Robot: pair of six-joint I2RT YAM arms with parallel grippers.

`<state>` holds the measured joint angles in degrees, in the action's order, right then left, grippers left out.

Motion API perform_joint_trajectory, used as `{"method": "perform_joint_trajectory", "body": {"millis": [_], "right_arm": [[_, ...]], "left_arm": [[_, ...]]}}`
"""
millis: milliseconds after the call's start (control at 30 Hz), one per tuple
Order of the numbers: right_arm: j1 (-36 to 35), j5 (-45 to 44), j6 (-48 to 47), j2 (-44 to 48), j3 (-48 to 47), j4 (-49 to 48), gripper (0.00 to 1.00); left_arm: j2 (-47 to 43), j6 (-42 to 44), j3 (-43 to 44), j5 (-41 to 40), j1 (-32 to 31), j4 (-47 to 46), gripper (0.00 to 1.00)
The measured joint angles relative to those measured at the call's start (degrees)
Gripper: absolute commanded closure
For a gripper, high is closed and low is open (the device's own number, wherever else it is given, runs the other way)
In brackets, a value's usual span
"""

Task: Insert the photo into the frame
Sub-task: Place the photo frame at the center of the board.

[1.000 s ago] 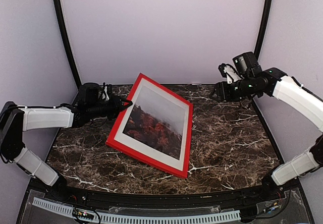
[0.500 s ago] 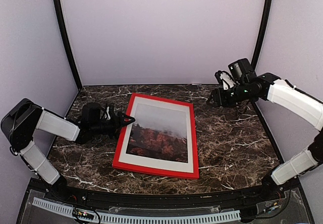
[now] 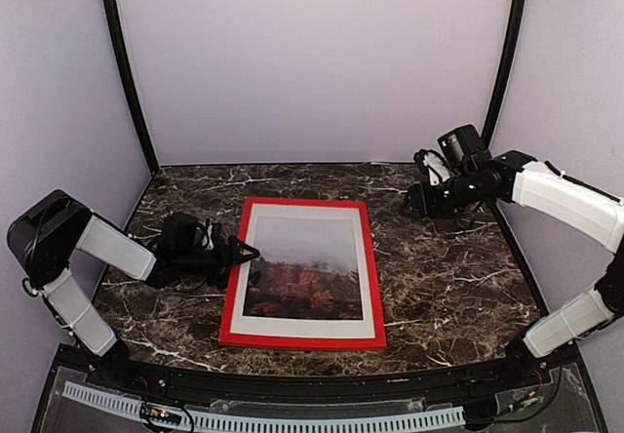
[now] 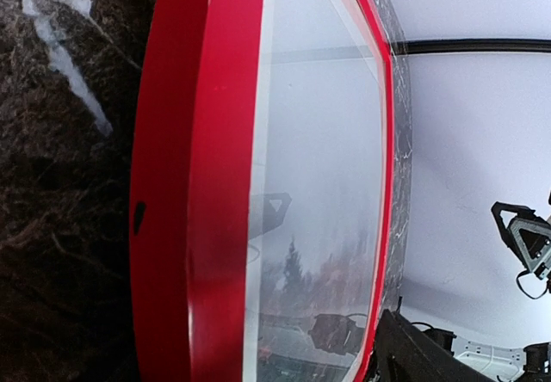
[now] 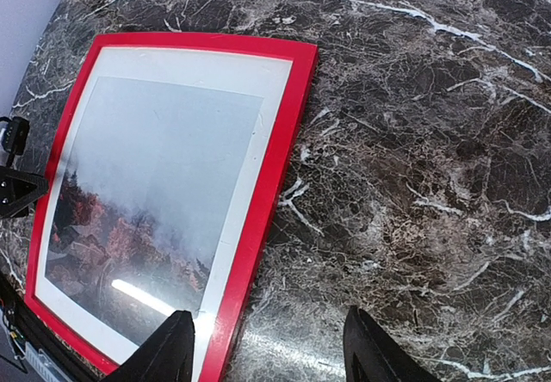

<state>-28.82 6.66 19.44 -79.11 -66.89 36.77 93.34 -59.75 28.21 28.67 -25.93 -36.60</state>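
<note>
Table [image 3: 458, 277]: dark veined marble. It carries the frame, which sits left of centre.
Frame, change [image 3: 230, 301]: a second ago the red frame stood tilted and skewed, its left rail raised at the left gripper. It now lies nearly flat, face up, the left rail still slightly raised.
Frame, axis: the long axis runs from the near edge toward the far wall, close to square with the table. The short rails are nearest and farthest.
Mat [image 3: 302, 325]: the cream border shows all round inside the rails.
Photo [image 3: 304, 275]: it sits under the pane inside the mat, red foliage end toward the arm bases, grey mist end toward the far wall.
Left gripper [image 3: 244, 252]: low on the table, jaws astride the left rail. The jaws are apart with the rail still between them, so the frame is being let go.
Right gripper [image 5: 269, 330]: held over the far right of the table, well apart from the frame. Its jaws are spread and empty.
Finding: the photo appears seated and the frame nearly set down, so the task is judged as good as complete.
</note>
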Motion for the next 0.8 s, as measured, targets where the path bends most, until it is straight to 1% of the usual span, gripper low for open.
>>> {"method": "perform_joint_trajectory", "body": {"millis": [167, 300, 400, 533, 667, 767, 800], "right_arm": [[0.0, 0.0, 0.1, 0.0, 0.2, -0.5, 0.4], [0.0, 0.0, 0.2, 0.0, 0.6, -0.8, 0.4], [0.0, -0.4, 0.3, 0.0, 1.6, -0.9, 0.4], [0.0, -1.6, 0.7, 0.0, 3.5, -1.0, 0.38], [0.0, -3.4, 1.1, 0.9, 4.6, -1.0, 0.32], [0.0, -4.9, 1.5, 3.0, 5.0, -1.6, 0.28], [0.0, -5.6, 1.5, 3.9, 5.2, -2.1, 0.26]], "left_arm": [[-0.7, 4.5, 0.1, -1.6, 0.0, 3.0, 0.13], [-3.3, 9.4, 1.3, -4.9, -0.3, 9.8, 0.12], [-6.9, 13.4, 2.2, -9.8, -0.3, 17.4, 0.11], [-13.4, 19.4, 4.6, -18.9, -0.3, 29.4, 0.1], [-20.9, 24.1, 8.1, -26.1, -0.3, 37.7, 0.08], [-26.6, 27.9, 11.8, -30.9, -0.3, 42.8, 0.02], [-28.2, 28.8, 12.7, -32.0, -0.3, 44.0, 0.01]]}}
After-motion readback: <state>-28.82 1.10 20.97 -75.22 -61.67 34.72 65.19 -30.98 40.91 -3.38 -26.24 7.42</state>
